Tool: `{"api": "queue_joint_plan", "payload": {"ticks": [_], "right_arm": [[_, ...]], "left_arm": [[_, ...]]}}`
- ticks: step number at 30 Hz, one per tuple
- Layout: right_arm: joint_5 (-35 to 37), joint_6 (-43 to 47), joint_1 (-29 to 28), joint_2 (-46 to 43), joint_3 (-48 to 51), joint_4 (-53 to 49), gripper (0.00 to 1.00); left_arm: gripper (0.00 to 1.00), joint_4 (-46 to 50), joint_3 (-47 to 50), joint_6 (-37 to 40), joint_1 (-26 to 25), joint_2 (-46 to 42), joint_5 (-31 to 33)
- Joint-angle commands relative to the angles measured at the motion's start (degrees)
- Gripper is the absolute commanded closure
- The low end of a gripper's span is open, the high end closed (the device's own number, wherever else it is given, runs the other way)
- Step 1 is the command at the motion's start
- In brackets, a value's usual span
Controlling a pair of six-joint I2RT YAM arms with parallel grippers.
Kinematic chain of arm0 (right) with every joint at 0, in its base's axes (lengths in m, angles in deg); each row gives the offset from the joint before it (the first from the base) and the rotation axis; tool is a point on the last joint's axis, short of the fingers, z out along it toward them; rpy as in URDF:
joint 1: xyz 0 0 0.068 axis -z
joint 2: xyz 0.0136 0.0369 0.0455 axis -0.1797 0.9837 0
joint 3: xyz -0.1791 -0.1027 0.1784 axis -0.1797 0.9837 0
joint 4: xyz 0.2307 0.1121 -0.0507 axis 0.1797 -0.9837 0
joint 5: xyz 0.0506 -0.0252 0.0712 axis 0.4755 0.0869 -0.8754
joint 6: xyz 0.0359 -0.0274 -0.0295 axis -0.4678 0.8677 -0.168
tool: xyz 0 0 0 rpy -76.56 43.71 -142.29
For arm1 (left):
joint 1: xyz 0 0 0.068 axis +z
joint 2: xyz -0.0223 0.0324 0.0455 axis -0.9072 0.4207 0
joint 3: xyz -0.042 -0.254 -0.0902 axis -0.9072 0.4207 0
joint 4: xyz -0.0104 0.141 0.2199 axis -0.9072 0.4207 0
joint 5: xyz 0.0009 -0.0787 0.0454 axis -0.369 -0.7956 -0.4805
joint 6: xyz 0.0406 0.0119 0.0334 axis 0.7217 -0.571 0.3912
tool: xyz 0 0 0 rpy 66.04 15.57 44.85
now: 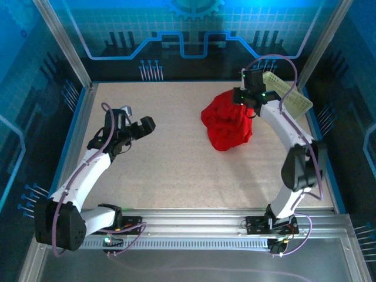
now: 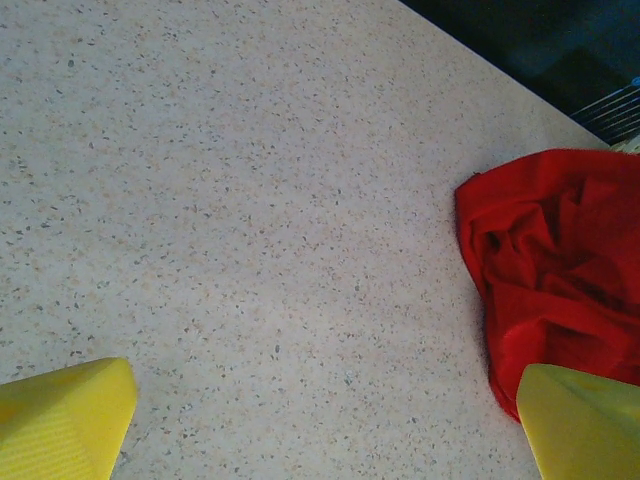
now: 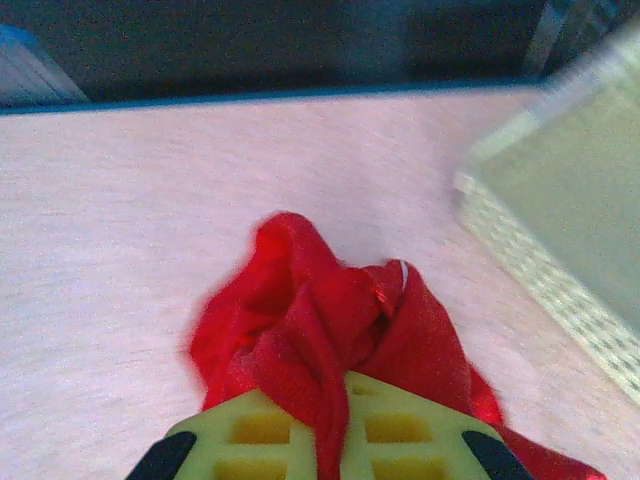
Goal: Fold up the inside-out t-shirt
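Tabletop (image 1: 176,158): red tee (image 1: 227,126) pinched btwn R fingers (image 3: 400,436).

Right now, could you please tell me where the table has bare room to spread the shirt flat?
The table is bare across the middle and near side, between the open left gripper and the t-shirt. The far right is crowded: t-shirt, right gripper shut on it, basket.
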Motion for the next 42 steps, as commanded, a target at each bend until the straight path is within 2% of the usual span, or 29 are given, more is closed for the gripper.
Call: {"api": "queue_joint_plan", "payload": {"ticks": [1, 6, 9, 10, 12, 14, 17, 19, 23, 26, 28, 35, 42], "right_arm": [[-5.53, 3.16, -5.02, -4.3, -2.13, -1.27, 1.0], [-3.77, 5.08, -15.3, -5.9, -4.52, -3.49, 1.0], [-2.36, 3.4, -20.16, -5.08, -2.01, -3.63, 1.0], [-2.05, 3.07, -21.69, -4.62, -0.06, -2.84, 0.97], [-2.28, 2.48, -24.2, -3.45, 3.59, -1.19, 0.81], [-2.44, 2.21, -26.71, -2.97, 7.09, -0.16, 0.55], [-1.87, 1.86, -28.05, -5.24, 11.76, 0.22, 0.31], [-0.67, 1.66, -27.44, -8.12, 14.46, -0.01, 0.22], [-1.57, 1.09, -21.45, -11.59, 18.53, -1.65, 0.2], [-5.74, 1.55, -16.85, -11.03, 20.66, -1.59, 0.2], [-6.35, 2.36, -16.03, -9.66, 21.16, -1.27, 0.2], [-10.01, 5.19, -19.96, -2.11, 19.19, 0.88, 0.18], [-10.79, 7.16, -25.99, 3.34, 15.27, 2.73, 0.17]], "left_arm": [[0.01, 1.27, -2.13, 0.77, -1.2, 0.26, -1.99], [0.01, 0.94, -2.19, 1.2, -3.18, -0.44, -1.96], [0.01, 1.11, -1.89, 1.74, -4.39, -0.54, -2.03], [0.01, 1.16, -1.66, 1.74, -4.7, -0.58, -2.03], [0.01, 1.41, -0.6, 1.82, -5.13, -0.67, -1.91], [0.01, 2.3, 0.37, 1.92, -5.39, -0.65, -1.23], [0.01, 4.51, 1.37, 2.8, -6.12, -0.34, 0.39], [0.01, 5.21, 1.72, 3.29, -7.52, 0.2, 1.16], [0.01, 6.41, 1.29, 4.61, -13.53, 2.55, 3.58], [0.02, 7.9, 1.21, 5.07, -17.64, 4.43, 6.05], [0.02, 8.41, 2.3, 4.75, -19.17, 4.41, 7.25], [0.02, 5.69, 12.78, 0.03, -20.03, -3.97, 6.45], [0.03, 2.1, 17.48, -3.47, -20.01, -5.77, 5.59]]}}
